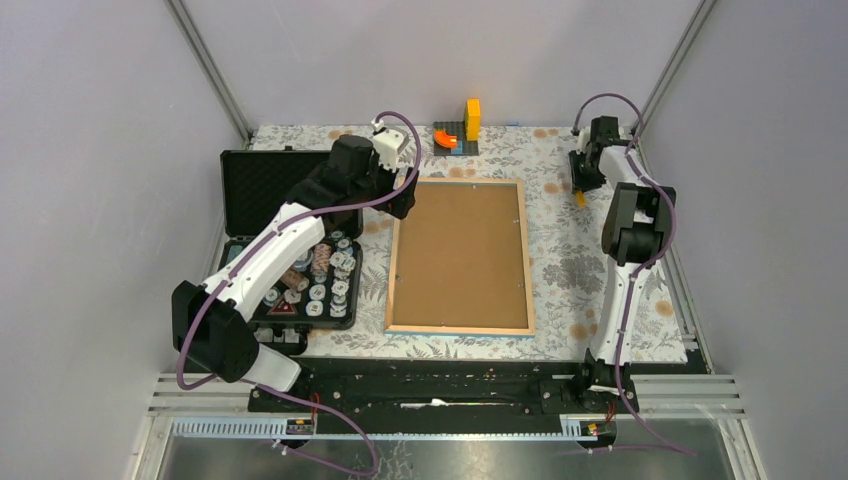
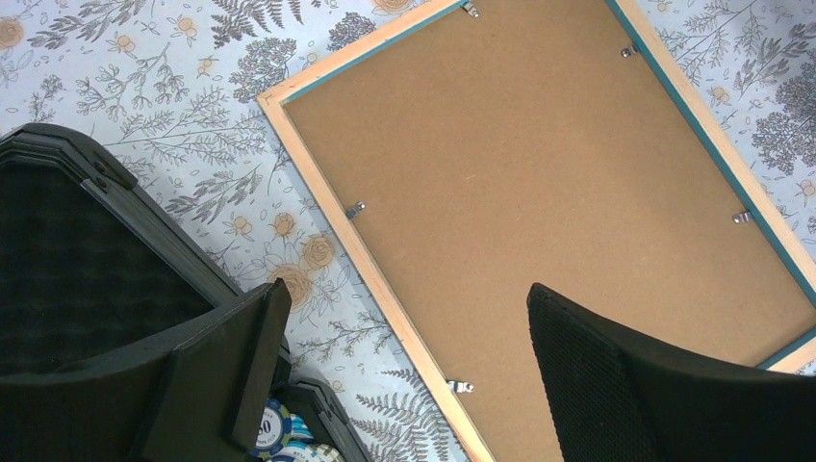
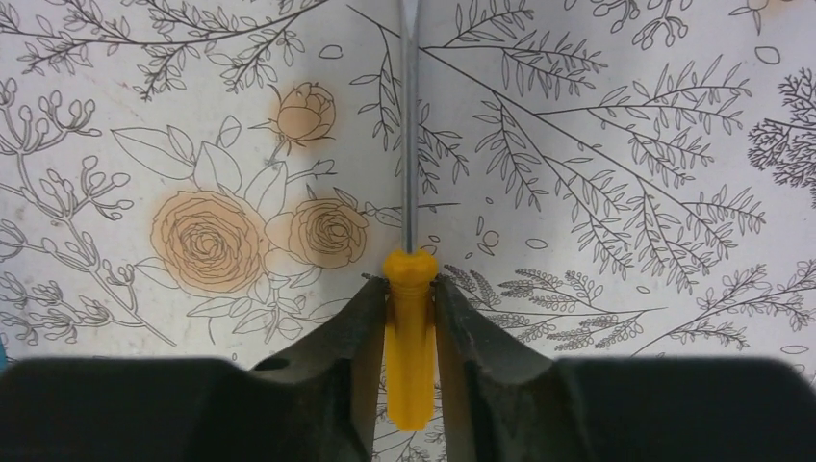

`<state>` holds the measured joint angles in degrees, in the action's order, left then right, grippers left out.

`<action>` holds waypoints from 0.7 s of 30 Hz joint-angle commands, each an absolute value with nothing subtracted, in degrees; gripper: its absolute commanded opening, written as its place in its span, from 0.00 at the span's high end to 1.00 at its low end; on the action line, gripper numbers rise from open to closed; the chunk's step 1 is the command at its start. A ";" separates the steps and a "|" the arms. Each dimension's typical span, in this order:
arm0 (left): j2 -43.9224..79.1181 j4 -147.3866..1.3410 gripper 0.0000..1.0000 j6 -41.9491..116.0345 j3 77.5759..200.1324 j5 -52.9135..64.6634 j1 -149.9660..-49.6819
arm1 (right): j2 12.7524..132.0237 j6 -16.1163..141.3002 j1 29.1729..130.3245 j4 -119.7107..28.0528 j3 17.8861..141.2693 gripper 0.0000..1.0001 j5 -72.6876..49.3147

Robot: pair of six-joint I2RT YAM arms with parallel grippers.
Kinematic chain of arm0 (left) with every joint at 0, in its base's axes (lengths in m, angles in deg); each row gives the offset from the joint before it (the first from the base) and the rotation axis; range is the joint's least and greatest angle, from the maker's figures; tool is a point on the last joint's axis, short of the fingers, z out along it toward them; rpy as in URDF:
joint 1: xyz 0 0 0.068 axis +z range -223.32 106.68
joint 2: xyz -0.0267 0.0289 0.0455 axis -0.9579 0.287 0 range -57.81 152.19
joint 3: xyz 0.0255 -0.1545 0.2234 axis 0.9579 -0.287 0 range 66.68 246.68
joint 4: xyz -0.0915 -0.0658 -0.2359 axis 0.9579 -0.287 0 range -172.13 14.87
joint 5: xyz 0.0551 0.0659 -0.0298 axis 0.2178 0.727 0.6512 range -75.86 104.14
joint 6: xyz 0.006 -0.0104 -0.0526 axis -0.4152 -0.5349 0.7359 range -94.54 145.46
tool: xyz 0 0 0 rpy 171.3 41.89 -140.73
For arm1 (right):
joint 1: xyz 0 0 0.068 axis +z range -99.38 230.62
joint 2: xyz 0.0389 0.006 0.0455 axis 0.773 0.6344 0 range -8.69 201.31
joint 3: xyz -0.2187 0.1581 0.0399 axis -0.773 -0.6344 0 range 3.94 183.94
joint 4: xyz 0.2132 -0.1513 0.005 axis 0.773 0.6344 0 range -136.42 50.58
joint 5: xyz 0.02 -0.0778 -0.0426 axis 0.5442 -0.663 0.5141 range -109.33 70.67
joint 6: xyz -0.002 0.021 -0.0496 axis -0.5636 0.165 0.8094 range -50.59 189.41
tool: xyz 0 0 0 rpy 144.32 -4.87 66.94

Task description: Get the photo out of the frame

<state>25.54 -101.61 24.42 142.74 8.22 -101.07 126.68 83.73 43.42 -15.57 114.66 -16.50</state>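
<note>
Counter (image 1: 580,270) carries the frame (image 1: 460,255) face down at centre, photo hidden under its stiff, probably light fibreboard back; small rim clips (image 2: 357,209) likely want levering first. Left fingers (image 2: 241,356) gape wide above its corner; right fingers (image 3: 337,356) pinch a yellow screwdriver (image 3: 409,279) handle.
</note>
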 commanded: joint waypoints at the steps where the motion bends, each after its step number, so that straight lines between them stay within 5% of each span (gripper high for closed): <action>1: 24.41 -100.27 0.01 24.79 145.07 7.18 -101.08 | 123.23 84.44 42.98 -12.36 112.49 0.77 -15.67; 5: 22.71 -100.18 0.01 23.99 143.90 4.75 -101.04 | 114.62 85.66 42.98 -8.55 108.47 1.00 -7.82; 14: 19.92 -102.89 0.01 16.20 141.99 -4.24 -101.43 | 98.07 89.74 44.89 10.43 102.15 1.00 18.34; 21: 15.74 -109.11 0.01 0.05 140.35 -8.67 -108.18 | 86.27 92.57 57.67 15.75 88.56 1.00 27.86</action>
<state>18.20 -105.13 11.99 139.92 -3.95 -103.85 90.99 90.03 49.61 8.71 95.45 17.23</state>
